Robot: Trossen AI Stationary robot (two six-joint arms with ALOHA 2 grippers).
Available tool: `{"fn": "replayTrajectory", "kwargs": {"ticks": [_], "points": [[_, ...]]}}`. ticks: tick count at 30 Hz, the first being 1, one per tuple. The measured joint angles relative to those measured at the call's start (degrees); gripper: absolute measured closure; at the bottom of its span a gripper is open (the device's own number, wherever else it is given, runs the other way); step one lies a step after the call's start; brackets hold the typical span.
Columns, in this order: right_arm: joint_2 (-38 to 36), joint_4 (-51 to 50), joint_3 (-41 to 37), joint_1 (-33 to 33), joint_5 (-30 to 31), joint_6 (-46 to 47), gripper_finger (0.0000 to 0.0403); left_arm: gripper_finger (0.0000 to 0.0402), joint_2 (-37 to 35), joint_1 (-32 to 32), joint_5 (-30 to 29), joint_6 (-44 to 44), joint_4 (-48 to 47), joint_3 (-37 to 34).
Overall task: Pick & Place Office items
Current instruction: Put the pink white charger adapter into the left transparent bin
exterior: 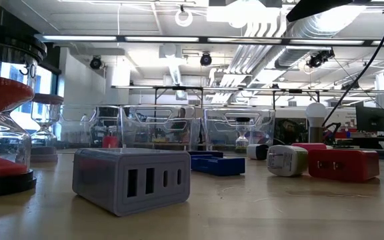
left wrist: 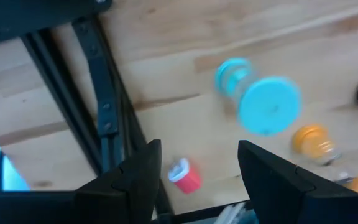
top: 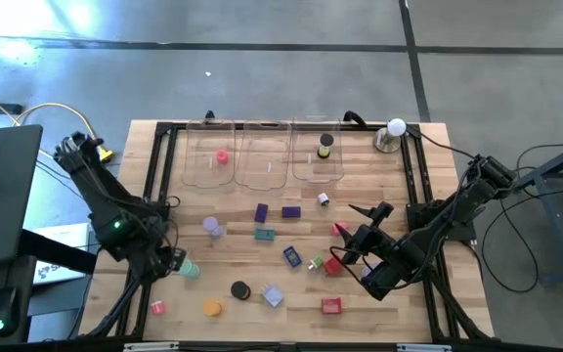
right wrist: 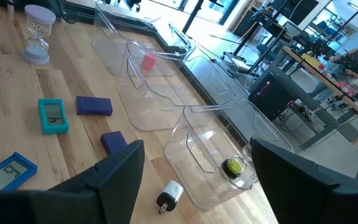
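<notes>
The office items lie scattered on the wooden table [top: 409, 313]: purple blocks [top: 261, 212], a teal timer [top: 264, 234], a blue timer [top: 291, 256], a black disc [top: 239, 290] and red pieces [top: 332, 305]. My left gripper [top: 169, 259] points down near the table's left edge, open above the wood [left wrist: 197, 174]. A small red piece [left wrist: 185, 176] lies below it, and a teal hourglass [left wrist: 257, 93] stands upright close by. My right gripper [top: 353, 235] hovers open right of centre [right wrist: 204, 180], facing the trays. Neither touches anything.
Three clear trays [top: 267, 156] stand along the far edge; the left one holds a pink piece [right wrist: 148, 61], the right one a green-and-black piece [right wrist: 234, 165]. A white ball on a metal base [top: 396, 127] stands at the far right. A black frame rail [left wrist: 104, 106] borders the left side.
</notes>
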Motion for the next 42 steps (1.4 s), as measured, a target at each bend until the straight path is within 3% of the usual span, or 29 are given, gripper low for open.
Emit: {"fn": "replayTrajectory", "kwargs": {"ticks": [8, 15, 28, 34, 42], "points": [[0.0, 0.3, 0.0, 0.0, -0.2, 0.0, 0.0117, 0.0197, 5.1, -2.6, 4.8, -0.2, 3.4, 0.0], [0.0, 0.5, 0.0, 0.0, -0.2, 0.0, 0.0117, 0.0197, 9.2, -2.5, 10.0, 7.2, 8.5, 0.0], [0.0, 0.5, 0.0, 0.0, -0.2, -0.4, 0.0117, 0.0197, 12.2, -2.7, 14.7, 33.7, 12.8, 0.0], [0.0, 0.5, 0.0, 0.1, -0.5, -1.9, 0.0117, 0.0197, 12.4, -4.4, 14.6, 39.7, 15.8, 0.0], [0.0, 0.3, 0.0, 0.1, -1.8, -1.9, 0.0117, 0.0197, 16.6, -8.5, 4.6, 53.5, 21.4, 0.0]]}}
